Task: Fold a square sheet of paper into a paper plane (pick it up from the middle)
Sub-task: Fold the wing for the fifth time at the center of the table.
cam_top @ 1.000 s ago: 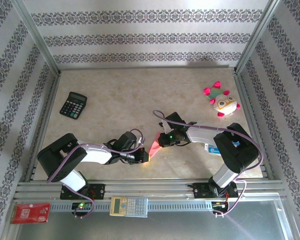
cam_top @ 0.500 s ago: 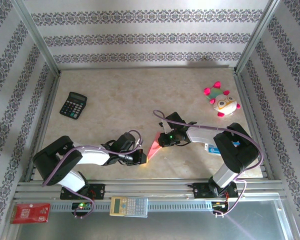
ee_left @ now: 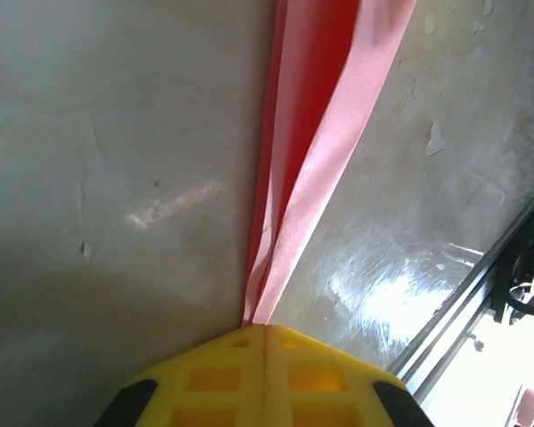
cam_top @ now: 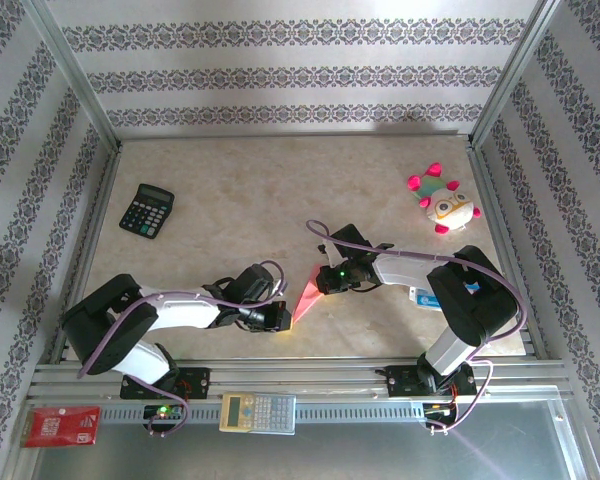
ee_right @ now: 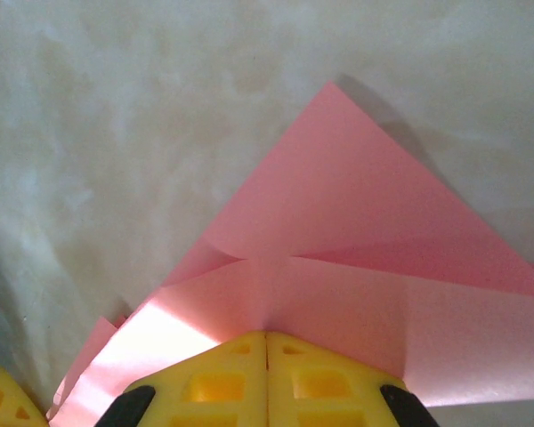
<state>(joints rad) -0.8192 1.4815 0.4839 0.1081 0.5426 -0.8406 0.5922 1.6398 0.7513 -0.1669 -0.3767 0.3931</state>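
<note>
The salmon-pink sheet of paper (cam_top: 306,292) is folded into a narrow pointed shape and stretched between both grippers, near the table's front middle. My left gripper (cam_top: 286,318) is shut on its near end. In the left wrist view the yellow fingers (ee_left: 231,374) meet at the seam, and the paper (ee_left: 311,133) runs away from my left gripper (ee_left: 265,327) as a thin creased strip seen edge-on. My right gripper (cam_top: 320,279) is shut on the far end. In its wrist view a broad pink triangle (ee_right: 338,240) with fold lines spreads out from my right gripper (ee_right: 267,334).
A black calculator (cam_top: 146,210) lies at the left. A pink-and-white plush toy (cam_top: 441,204) sits at the far right. A small blue-and-white item (cam_top: 422,296) lies by the right arm. On the front rail are a beige calculator (cam_top: 257,411) and a red card (cam_top: 60,425).
My left gripper has drawn slightly left and toward the near edge with the paper's end in it. The paper now looks narrower and more stretched. The right gripper has stayed put.
</note>
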